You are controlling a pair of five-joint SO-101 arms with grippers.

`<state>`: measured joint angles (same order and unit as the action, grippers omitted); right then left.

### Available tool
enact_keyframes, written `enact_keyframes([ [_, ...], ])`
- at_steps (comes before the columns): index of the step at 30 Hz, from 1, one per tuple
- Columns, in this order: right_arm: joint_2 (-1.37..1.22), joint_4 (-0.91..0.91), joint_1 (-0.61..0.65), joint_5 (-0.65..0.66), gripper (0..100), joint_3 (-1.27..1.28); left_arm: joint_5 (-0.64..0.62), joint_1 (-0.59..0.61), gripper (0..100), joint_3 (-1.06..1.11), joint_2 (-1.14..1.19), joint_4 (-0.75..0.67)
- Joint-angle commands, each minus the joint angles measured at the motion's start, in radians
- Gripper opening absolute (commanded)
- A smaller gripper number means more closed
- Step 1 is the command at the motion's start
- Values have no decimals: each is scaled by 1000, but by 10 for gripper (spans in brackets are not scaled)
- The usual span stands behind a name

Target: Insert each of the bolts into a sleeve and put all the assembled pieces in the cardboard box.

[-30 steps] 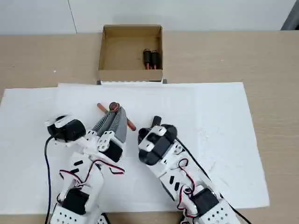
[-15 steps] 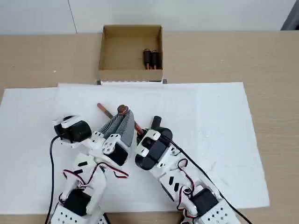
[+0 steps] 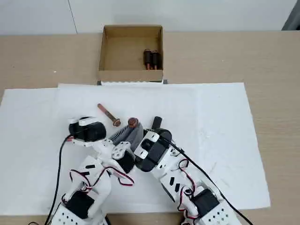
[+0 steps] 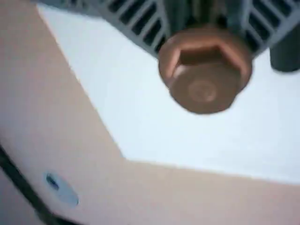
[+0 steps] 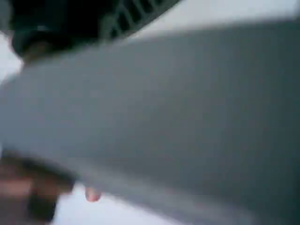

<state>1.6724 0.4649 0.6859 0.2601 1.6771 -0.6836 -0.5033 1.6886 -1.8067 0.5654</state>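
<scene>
Two assembled pieces (image 3: 151,59) sat in the cardboard box (image 3: 131,75) | left gripper (image 3: 131,129) clamped on a bolt (image 4: 204,70) (hex head facing its camera) | second bolt (image 3: 108,115) loose on the paper (image 3: 225,117) | right gripper (image 3: 155,127) alongside, I couldn't tell its grip.

Robotics lab bench, by the look: bare tan table (image 3: 272,61) against a plain white wall (image 3: 187,14), white sheet (image 3: 220,131) spread over it, small left arm (image 3: 93,180) and right arm (image 3: 176,176) with loose wires (image 3: 119,169) showing, plain box (image 3: 123,52) at back.
</scene>
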Motion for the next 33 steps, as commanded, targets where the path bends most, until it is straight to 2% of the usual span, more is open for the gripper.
enact_keyframes([
  [1,8,-50,12,11,4,12,-6,-41,5,-7,-8,52],
  [7,8,-68,12,11,4,12,-3,-66,5,-7,-8,100],
  [12,7,-68,12,15,4,12,60,-63,14,-7,-9,97],
  [19,4,-67,12,11,4,12,91,9,182,-13,-9,61],
  [33,-1,-65,8,11,4,14,167,25,186,-127,-9,57],
])
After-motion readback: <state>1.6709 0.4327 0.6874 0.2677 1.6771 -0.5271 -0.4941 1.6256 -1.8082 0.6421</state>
